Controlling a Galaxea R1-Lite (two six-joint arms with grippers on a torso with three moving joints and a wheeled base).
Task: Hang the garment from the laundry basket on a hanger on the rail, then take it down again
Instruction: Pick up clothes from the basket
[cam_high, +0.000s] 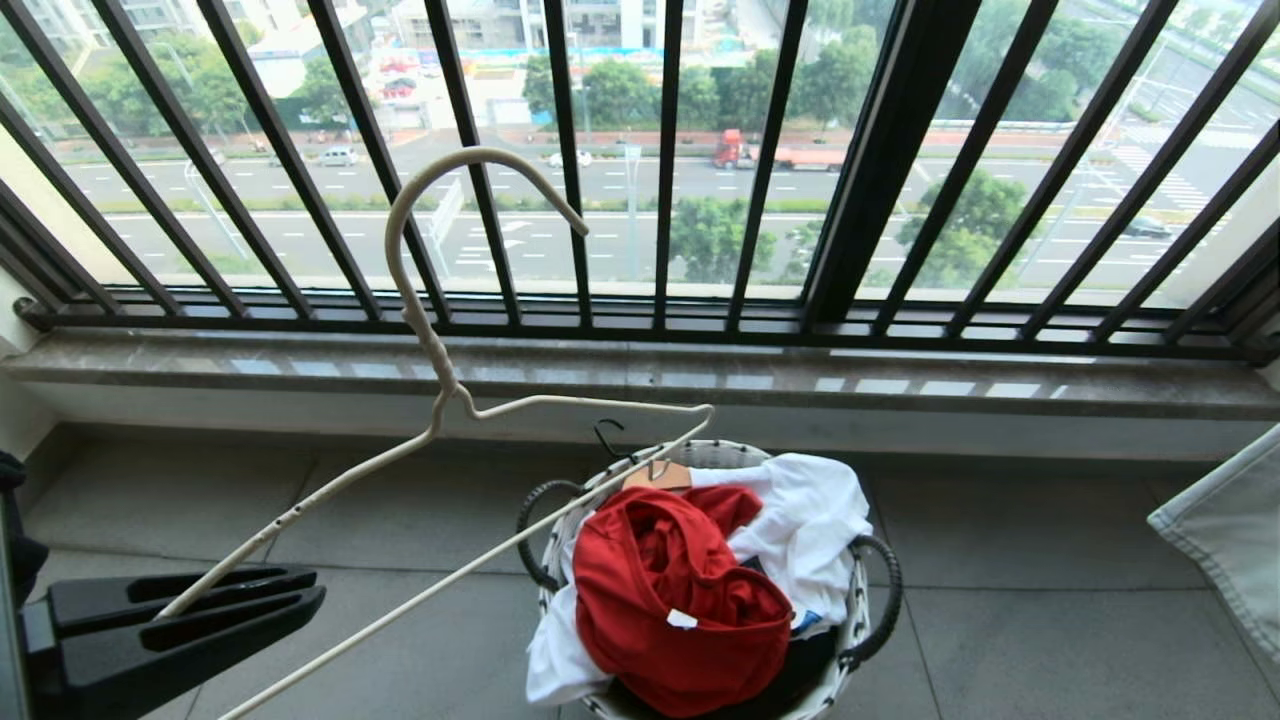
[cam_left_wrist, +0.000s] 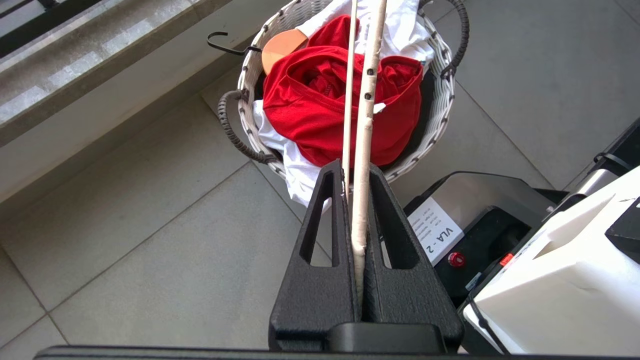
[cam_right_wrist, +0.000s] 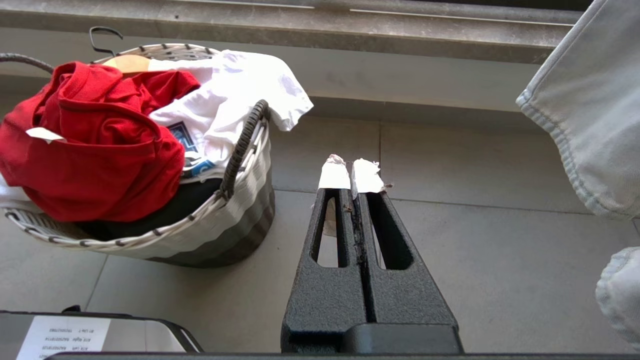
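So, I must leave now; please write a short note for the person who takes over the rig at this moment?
Left gripper: jaws shut on the hanger, gripping one shoulder end, with the hook pointing up toward the window bars.
Right gripper: shut, empty, parked low beside the laundry basket.
Red T-shirt: crumpled on top of the basket on the floor, over a white garment; a wooden hanger also sticks out behind it.
Done: hanger is in hand.
Left: pick up the red T-shirt, put it on the hanger, hang it on the rail (not in view), then take it down.

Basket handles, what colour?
Black looped cord handles on the white woven laundry basket; right wrist view shows them best.
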